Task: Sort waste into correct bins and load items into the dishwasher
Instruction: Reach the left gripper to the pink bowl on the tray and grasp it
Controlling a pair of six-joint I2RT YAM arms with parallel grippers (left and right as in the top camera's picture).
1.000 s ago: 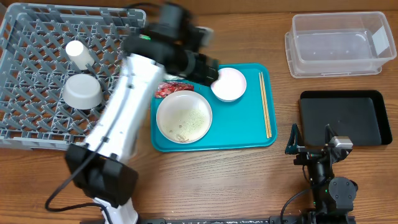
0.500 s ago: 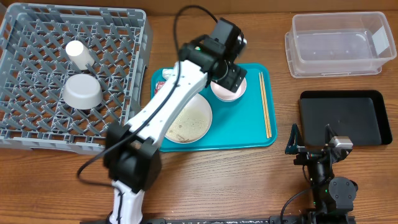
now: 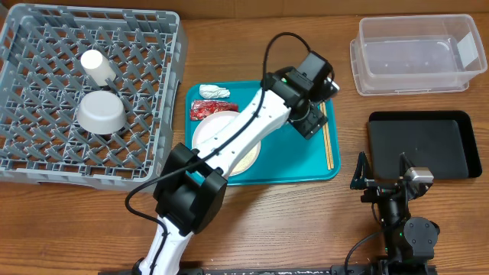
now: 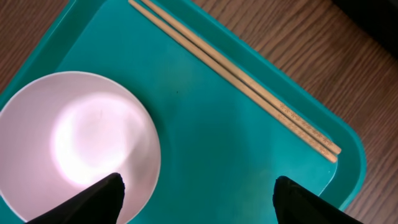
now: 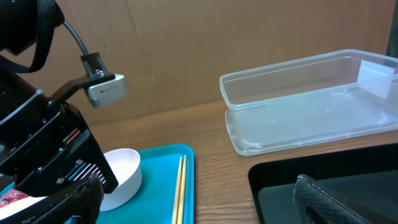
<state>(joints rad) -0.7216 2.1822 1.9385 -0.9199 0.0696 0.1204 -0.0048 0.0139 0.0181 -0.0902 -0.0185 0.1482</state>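
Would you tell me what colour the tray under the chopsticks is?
Teal; the tray shows best in the left wrist view.

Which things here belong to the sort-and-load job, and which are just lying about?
Job: tissue, red wrapper, plate, pink bowl, chopsticks, cup, grey-blue bowl, dish rack, clear tub, black tray.
Lying about: teal tray, only carrying things; table.

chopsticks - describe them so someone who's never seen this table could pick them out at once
Find the teal tray at the centre of the table. Along its right edge, just right of the pink bowl, lie the chopsticks, side by side and parallel to that edge. They are the only long, thin wooden sticks; everything else on the tray is round or crumpled.
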